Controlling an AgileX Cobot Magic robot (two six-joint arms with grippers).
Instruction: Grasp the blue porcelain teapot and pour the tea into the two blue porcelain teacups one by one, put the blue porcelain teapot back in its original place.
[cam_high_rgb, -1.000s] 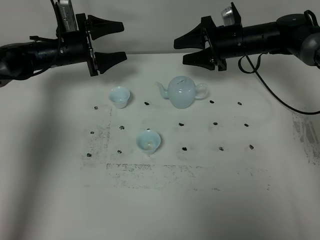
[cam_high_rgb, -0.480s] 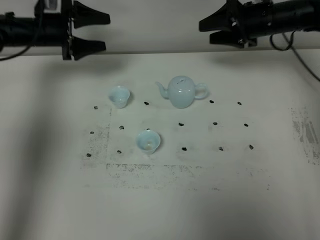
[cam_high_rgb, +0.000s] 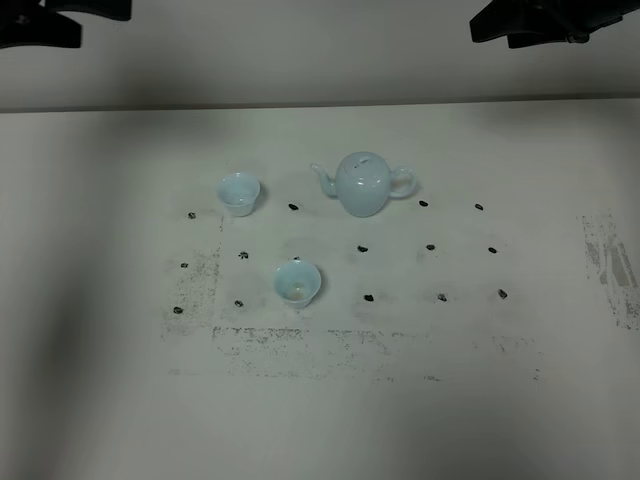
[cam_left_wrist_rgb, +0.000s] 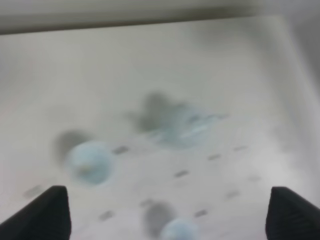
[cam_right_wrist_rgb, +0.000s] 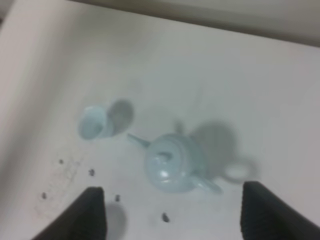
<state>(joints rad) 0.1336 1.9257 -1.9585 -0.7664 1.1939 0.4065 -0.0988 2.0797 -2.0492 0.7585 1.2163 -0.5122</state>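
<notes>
Left gripper (cam_left_wrist_rgb: 167, 215) and right gripper (cam_right_wrist_rgb: 182, 212) are hovering high, jaws apart and empty, seemingly giving the upright blue porcelain teapot (cam_high_rgb: 365, 183) clear room.

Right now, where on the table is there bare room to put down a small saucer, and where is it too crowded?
The widest free patch is the near side of the table, in front of the speckled strip. The side left of the rear teacup is also bare. It is crowded in the middle, between the teapot and the front teacup.
</notes>
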